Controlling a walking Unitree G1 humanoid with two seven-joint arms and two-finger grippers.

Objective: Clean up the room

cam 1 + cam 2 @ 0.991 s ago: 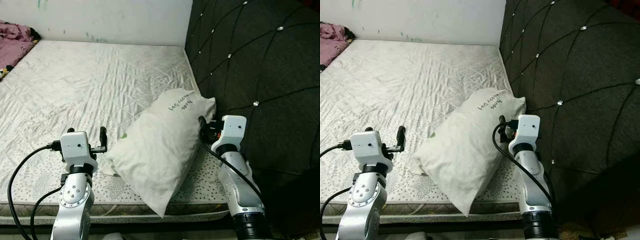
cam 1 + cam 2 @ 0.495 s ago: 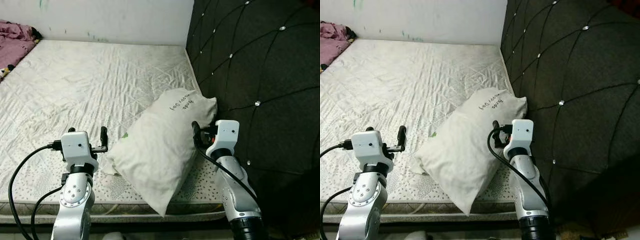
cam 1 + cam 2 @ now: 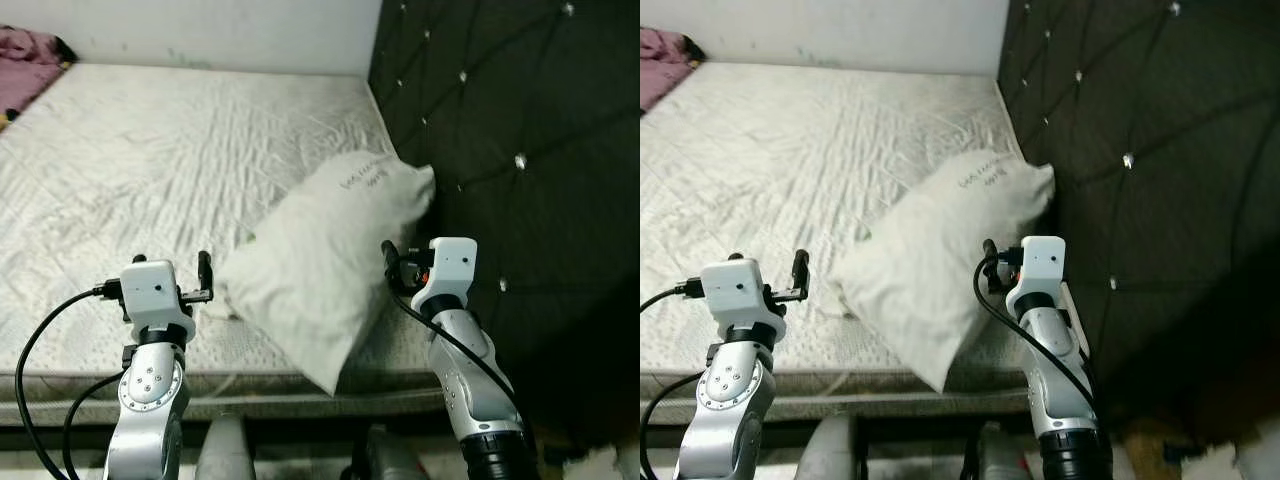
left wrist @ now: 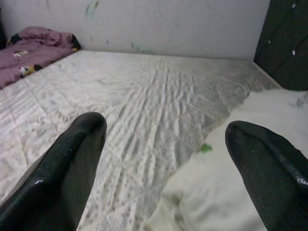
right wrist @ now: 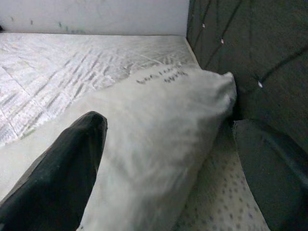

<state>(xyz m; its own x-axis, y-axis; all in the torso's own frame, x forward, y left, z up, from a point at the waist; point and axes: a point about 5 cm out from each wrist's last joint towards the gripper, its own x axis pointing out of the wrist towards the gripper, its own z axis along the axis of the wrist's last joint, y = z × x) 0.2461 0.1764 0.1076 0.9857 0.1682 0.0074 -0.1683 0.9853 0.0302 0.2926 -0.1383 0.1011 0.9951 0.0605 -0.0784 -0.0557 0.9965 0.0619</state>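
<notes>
A white pillow [image 3: 330, 255] with dark lettering lies slanted on the white quilted mattress [image 3: 150, 150], its far corner against the black headboard [image 3: 500, 150] and its near corner hanging past the bed's front edge. My right gripper [image 3: 412, 258] is open and hovers at the pillow's right side near the headboard; in the right wrist view the pillow [image 5: 159, 110] lies ahead between the spread fingers [image 5: 62, 168]. To the left of the pillow's lower corner my left gripper [image 4: 163, 144] is held open over the mattress.
A purple blanket [image 4: 33, 48] is bunched at the bed's far left corner by the white wall [image 3: 200, 25]. The bed's front edge [image 3: 250, 385] runs just below the arms. Something pale lies on the dark floor [image 3: 600, 465] at the lower right.
My right gripper has drawn back a little from the pillow's upper end. The camera has tipped down, so the bed edge and floor now show. The left arm has moved down.
</notes>
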